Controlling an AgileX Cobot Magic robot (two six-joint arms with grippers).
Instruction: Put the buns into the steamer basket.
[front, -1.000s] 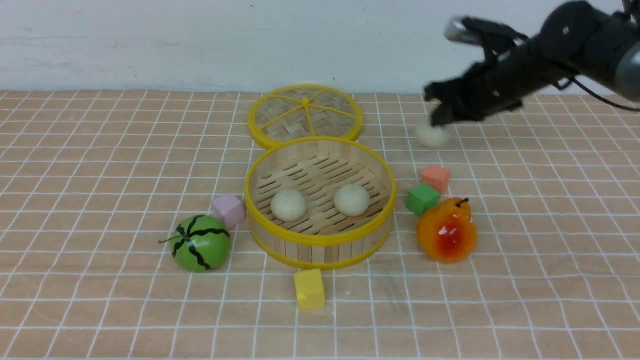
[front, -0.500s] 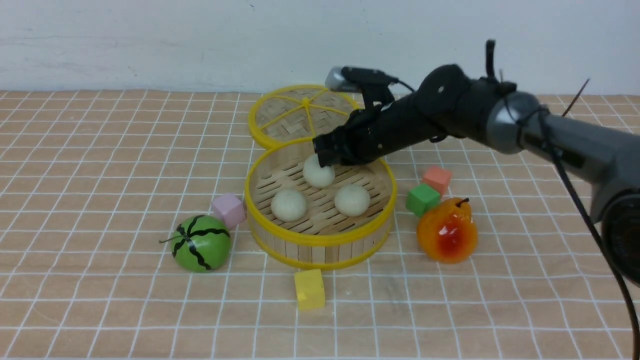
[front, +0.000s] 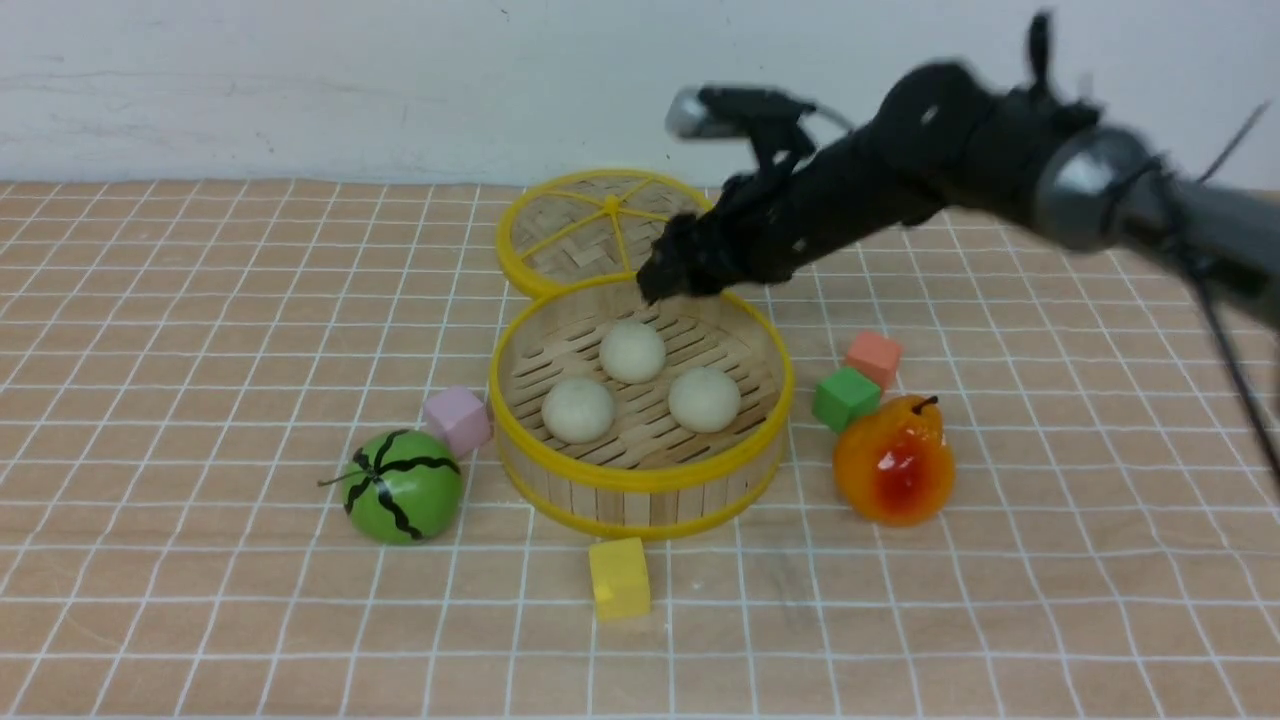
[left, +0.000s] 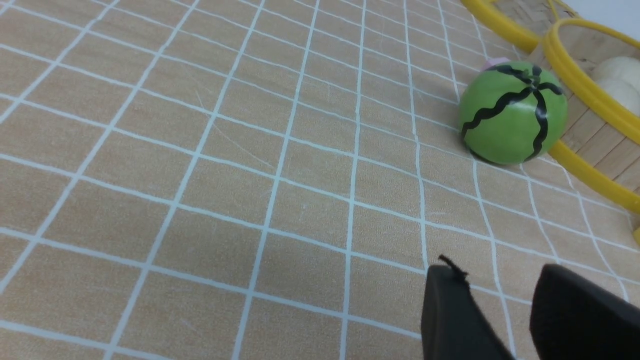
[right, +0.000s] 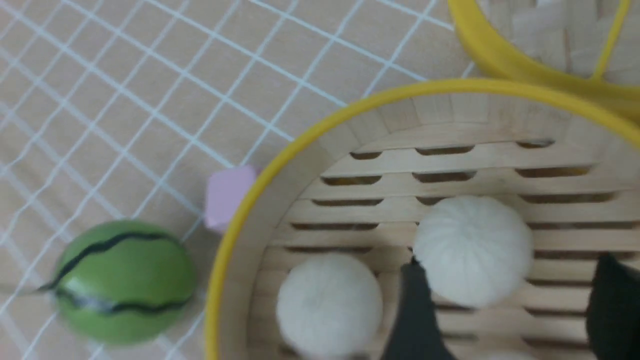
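Note:
Three cream-white buns (front: 632, 351) (front: 578, 410) (front: 704, 400) lie on the slatted floor of the round bamboo steamer basket (front: 640, 478). My right gripper (front: 665, 280) hangs open just above the basket's far rim, over the rearmost bun and not touching it. In the right wrist view that bun (right: 472, 250) sits free beyond the spread gripper (right: 510, 265), with a second bun (right: 330, 302) beside it. The left gripper (left: 492, 275) hovers low over bare tablecloth, its fingers apart with nothing between them, off to the side of the basket (left: 585, 85).
The woven lid (front: 610, 230) leans behind the basket. A green melon ball (front: 402, 487) and a pink cube (front: 457, 420) sit left of it. A yellow cube (front: 619, 577) lies in front; green (front: 845, 398) and orange (front: 872, 357) cubes and a pear (front: 893, 460) lie right.
The right arm carried the third bun from the table's far right over the basket, let it go and rose. That bun now rests on the basket floor.

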